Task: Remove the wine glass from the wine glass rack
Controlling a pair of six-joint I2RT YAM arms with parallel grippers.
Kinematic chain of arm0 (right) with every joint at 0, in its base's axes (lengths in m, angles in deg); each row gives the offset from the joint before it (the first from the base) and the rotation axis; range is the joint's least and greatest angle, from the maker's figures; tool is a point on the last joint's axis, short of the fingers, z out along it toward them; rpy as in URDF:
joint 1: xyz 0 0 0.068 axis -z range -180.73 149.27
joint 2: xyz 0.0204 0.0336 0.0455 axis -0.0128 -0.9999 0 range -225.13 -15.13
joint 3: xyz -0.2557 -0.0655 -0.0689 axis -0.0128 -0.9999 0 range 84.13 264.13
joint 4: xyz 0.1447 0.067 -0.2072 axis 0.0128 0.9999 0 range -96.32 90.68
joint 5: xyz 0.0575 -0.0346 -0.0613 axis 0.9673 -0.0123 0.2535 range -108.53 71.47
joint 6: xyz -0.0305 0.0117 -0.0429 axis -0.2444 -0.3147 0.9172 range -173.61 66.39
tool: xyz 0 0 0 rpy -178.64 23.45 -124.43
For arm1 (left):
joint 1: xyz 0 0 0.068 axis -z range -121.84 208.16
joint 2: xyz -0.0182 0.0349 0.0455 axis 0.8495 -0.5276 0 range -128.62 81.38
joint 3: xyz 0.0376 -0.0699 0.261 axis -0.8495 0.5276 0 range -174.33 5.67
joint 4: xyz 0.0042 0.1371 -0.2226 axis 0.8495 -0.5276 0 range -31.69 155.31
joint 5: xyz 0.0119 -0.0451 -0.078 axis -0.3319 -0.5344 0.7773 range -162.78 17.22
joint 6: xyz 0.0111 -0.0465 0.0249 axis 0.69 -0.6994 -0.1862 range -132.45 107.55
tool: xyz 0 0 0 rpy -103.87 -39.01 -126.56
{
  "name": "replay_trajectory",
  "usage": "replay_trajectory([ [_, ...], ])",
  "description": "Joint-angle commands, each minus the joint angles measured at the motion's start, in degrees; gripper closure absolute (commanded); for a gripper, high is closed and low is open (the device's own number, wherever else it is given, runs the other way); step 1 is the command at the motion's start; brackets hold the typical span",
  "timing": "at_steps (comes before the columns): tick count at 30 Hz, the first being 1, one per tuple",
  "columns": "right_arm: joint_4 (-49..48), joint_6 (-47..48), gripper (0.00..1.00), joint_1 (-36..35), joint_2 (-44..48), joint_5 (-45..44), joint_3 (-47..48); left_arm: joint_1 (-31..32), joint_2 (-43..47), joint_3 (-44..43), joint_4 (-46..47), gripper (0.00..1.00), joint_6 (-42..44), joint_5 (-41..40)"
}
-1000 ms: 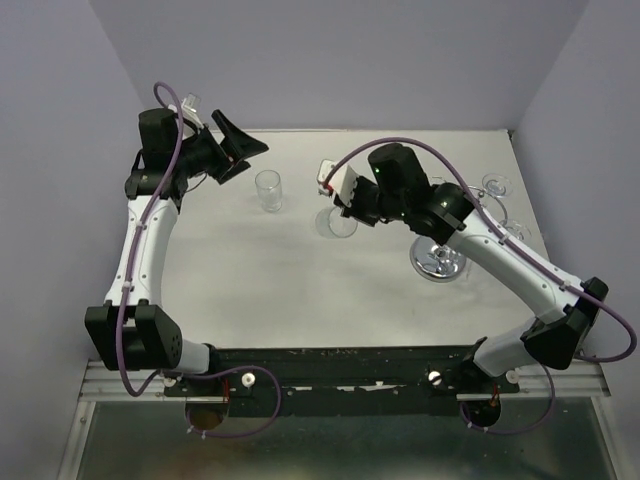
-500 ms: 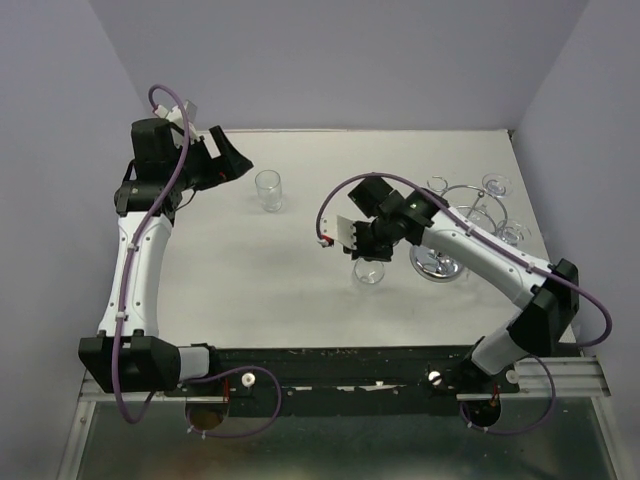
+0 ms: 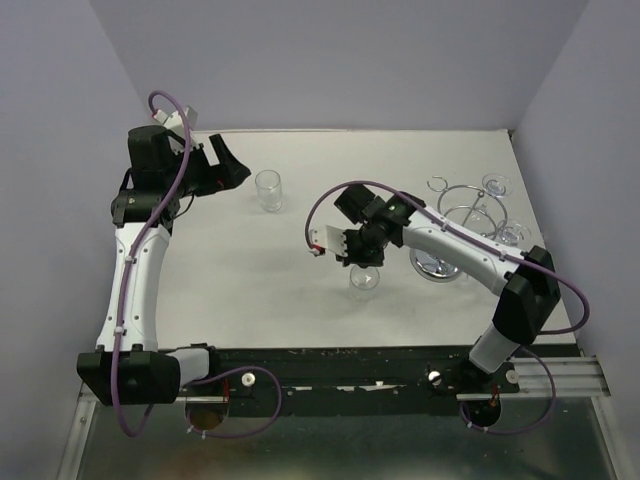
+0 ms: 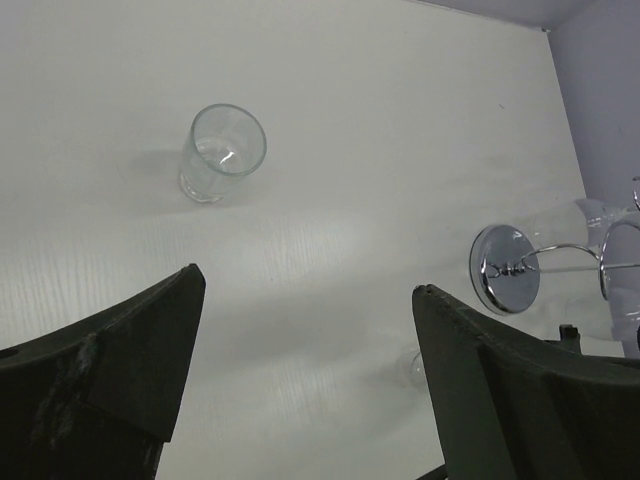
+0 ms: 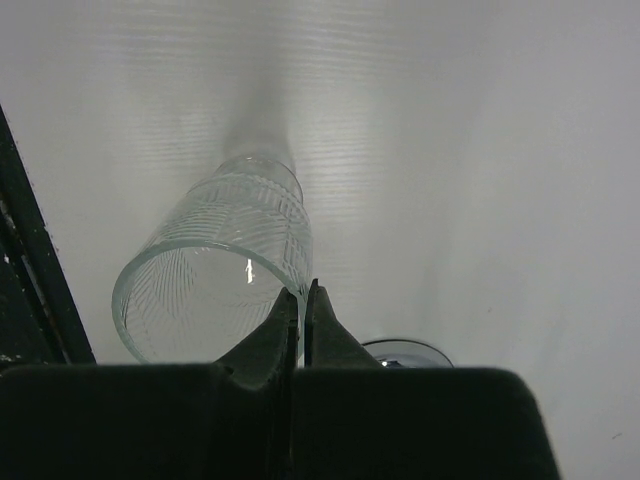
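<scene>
Right pincer [image 3: 352, 250]: drifted slightly nearer than before, pinching wine glass [image 3: 365, 276] over tabletop [image 3: 250, 280].
Wine glass rack [image 3: 442, 268]: apart, to its right.
Left pincer [image 3: 226, 170]: spread, far left.

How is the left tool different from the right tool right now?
The left tool is wide open and empty; the right tool is shut on the wine glass. The left tool sits far from the wine glass rack; the right tool is much nearer it. Both are black.
</scene>
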Motion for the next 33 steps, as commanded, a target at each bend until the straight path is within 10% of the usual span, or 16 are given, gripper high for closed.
replay_trajectory([
  [1, -2.9, -2.7, 0.99, -0.3, -3.1, 1.9, 1.7, -1.3, 1.4, 1.8, 0.0, 0.01, 1.3, -2.3],
  [12, -5.0, -5.8, 0.61, 0.0, -5.4, 0.2, 4.0, 1.6, 0.4, -1.1, -3.3, 0.01, 13.5, 2.6],
  [20, -2.5, -8.7, 0.41, 2.8, 3.1, -3.1, 11.1, 18.1, 0.8, 0.7, -12.5, 0.01, 30.2, 1.5],
  [25, -14.9, -22.2, 0.06, 12.8, 14.2, -17.6, 11.7, 29.1, -4.7, -3.0, -19.7, 0.09, 39.5, -0.1],
  [33, -17.8, -35.6, 0.06, 32.9, 17.5, -15.7, 17.8, 43.7, -22.7, -15.7, -25.6, 0.34, 42.3, -4.5],
])
